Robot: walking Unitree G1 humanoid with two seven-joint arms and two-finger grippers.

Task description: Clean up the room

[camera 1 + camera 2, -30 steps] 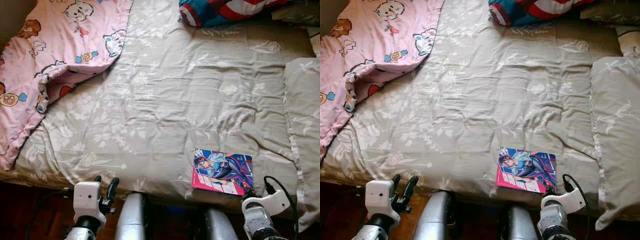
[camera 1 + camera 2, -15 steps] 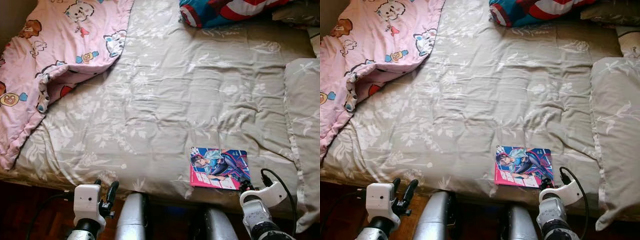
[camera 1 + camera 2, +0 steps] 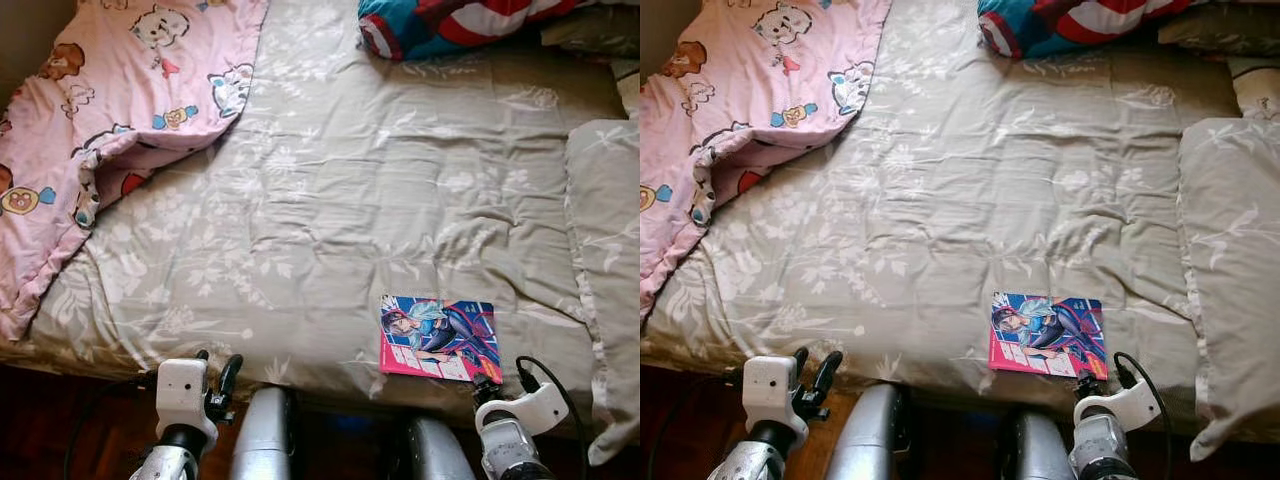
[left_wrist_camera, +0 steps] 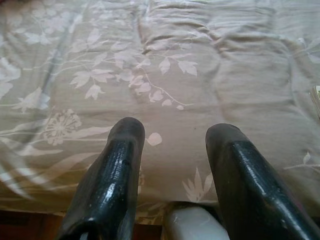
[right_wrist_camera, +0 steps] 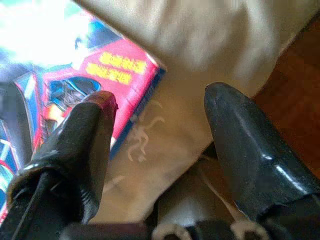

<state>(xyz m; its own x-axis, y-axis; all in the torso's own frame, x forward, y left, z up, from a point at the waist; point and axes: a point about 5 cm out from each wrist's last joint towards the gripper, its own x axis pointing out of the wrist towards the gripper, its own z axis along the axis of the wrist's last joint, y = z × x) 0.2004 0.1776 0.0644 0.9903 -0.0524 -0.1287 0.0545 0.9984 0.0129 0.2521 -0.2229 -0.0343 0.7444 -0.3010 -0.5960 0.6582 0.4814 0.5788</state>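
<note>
I see my right gripper (image 5: 157, 107) spread open just at the near corner of the comic book (image 3: 438, 338), which lies flat near the bed's front edge. My left gripper (image 4: 175, 137) is open too, raised before the quilt (image 3: 350, 200). Farther back sit a pink blanket (image 3: 110, 110) and a striped pillow (image 3: 450, 22).

Colourful comic book (image 3: 438, 338) flat near bed's edge

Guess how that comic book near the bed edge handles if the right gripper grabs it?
The comic book looks thin and flat, so probably light and floppy from one corner. Its glossy cover may slip. Lying flush on the soft quilt, it leaves the open right gripper little edge.
</note>
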